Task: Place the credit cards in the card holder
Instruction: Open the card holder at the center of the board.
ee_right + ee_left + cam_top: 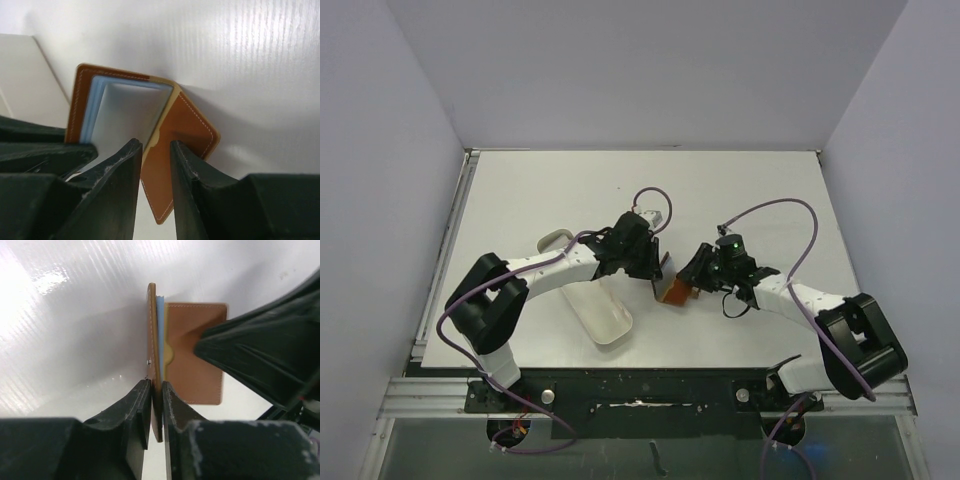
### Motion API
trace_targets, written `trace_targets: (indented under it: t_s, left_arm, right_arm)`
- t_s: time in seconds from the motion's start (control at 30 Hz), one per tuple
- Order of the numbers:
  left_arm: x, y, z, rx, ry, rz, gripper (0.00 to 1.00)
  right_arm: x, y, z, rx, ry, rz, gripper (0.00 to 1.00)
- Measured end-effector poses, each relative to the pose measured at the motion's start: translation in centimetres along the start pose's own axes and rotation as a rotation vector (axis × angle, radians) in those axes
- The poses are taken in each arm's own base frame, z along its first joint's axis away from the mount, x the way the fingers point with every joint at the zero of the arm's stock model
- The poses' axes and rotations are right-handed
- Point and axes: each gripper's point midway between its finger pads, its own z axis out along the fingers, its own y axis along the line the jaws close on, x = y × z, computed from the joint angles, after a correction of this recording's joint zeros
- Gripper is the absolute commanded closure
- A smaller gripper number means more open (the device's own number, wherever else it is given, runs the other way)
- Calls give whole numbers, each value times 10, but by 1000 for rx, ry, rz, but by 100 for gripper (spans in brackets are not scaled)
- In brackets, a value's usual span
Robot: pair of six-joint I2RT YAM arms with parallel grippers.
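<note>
Left gripper [156, 384] pinches the upright flap; right gripper [155, 145], jaws narrowly parted, sits at the flat flap. We log the table [750, 190], on it the white tray [600, 315], near it the card holder [195, 365] standing open, and a bluish card [96, 102] tucked inside the upright flap.

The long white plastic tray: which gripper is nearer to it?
Left. The left gripper holds the brown leather card holder just beside the tray; the right gripper is beyond that holder.

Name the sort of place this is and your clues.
Probably a robotics lab test cell: left arm and right arm bolted to a rail beside a white table, closed in by plain panels.
</note>
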Motion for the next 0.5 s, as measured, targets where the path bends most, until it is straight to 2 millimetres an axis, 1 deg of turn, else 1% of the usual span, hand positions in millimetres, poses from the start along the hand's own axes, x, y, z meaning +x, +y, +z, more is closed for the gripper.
trace_targets:
  t_s: [0.07, 0.13, 0.27, 0.37, 0.5]
  left_arm:
    - [1, -3, 0, 18, 9, -7, 81]
    - [1, -7, -1, 41, 13, -18, 81]
    - [0, -12, -1, 86, 9, -39, 100]
    - [2, -12, -1, 108, 12, -54, 100]
    - [5, -11, -1, 125, 20, -60, 100]
  right_arm:
    - [6, -7, 6, 19, 29, 4, 71]
    - [9, -9, 9, 21, 39, 2, 71]
    - [6, -6, 10, 3, 28, -11, 72]
    - [5, -5, 11, -8, 20, -16, 72]
    - [9, -8, 12, -10, 22, -17, 72]
